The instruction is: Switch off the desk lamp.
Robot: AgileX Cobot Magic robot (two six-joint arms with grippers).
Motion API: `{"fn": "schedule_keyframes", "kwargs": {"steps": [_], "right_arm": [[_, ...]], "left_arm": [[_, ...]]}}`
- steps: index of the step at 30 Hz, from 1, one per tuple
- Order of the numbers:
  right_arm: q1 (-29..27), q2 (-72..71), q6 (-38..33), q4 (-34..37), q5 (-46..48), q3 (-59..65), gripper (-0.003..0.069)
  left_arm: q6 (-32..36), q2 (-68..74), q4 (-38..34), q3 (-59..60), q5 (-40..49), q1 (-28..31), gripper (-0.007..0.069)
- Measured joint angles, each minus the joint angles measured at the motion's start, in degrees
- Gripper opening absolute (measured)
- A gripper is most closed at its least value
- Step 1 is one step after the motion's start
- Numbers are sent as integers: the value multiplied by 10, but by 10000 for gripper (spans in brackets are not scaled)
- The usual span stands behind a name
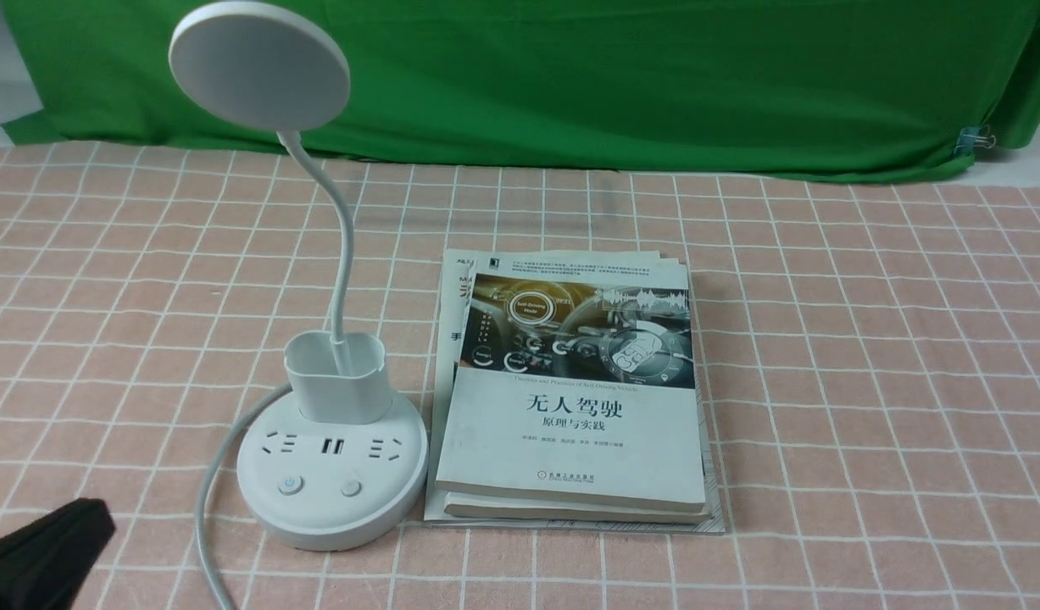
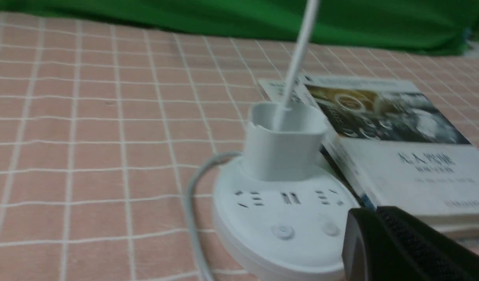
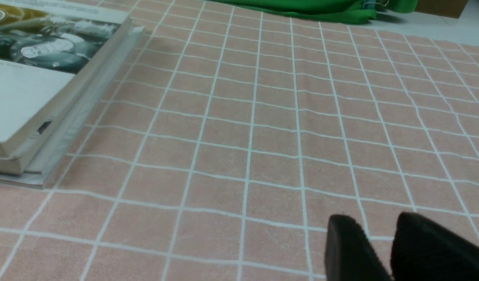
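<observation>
The white desk lamp stands at the left of the table in the front view: round disc head [image 1: 259, 66], thin bent neck [image 1: 343, 246], cup holder [image 1: 337, 377], round base [image 1: 331, 496] with sockets. Its two buttons are at the base's front; the left one [image 1: 290, 485] shows a small blue mark, the right one [image 1: 351, 488] is plain. My left gripper [image 1: 91, 512] is shut and empty, raised well above the table at the near left, apart from the base. In the left wrist view its tip [image 2: 378, 212] is just beside the base [image 2: 286, 218], near the right button [image 2: 331, 229]. My right gripper [image 3: 380, 222] is slightly open and empty over bare cloth.
A stack of books [image 1: 570, 398] lies right beside the lamp base; it also shows in the right wrist view [image 3: 32, 89]. The lamp's white cord [image 1: 210, 491] runs off the base's left toward the near edge. A green cloth [image 1: 621, 76] hangs at the back.
</observation>
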Motion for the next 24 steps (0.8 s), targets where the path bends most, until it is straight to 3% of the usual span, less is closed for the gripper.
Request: {"fn": "schedule_keyframes", "kwargs": {"steps": [1, 3, 7, 14, 24], "right_arm": [[0, 0, 0, 0, 0, 0, 240], [0, 0, 0, 0, 0, 0, 240], [0, 0, 0, 0, 0, 0, 240], [0, 0, 0, 0, 0, 0, 240], [0, 0, 0, 0, 0, 0, 240]], "left_arm": [[0, 0, 0, 2, 0, 0, 5], [0, -52, -2, 31, 4, 62, 5], [0, -96, -17, 52, 24, 104, 5], [0, -103, -31, 53, 78, 109, 5], [0, -103, -31, 53, 85, 110, 5]]}}
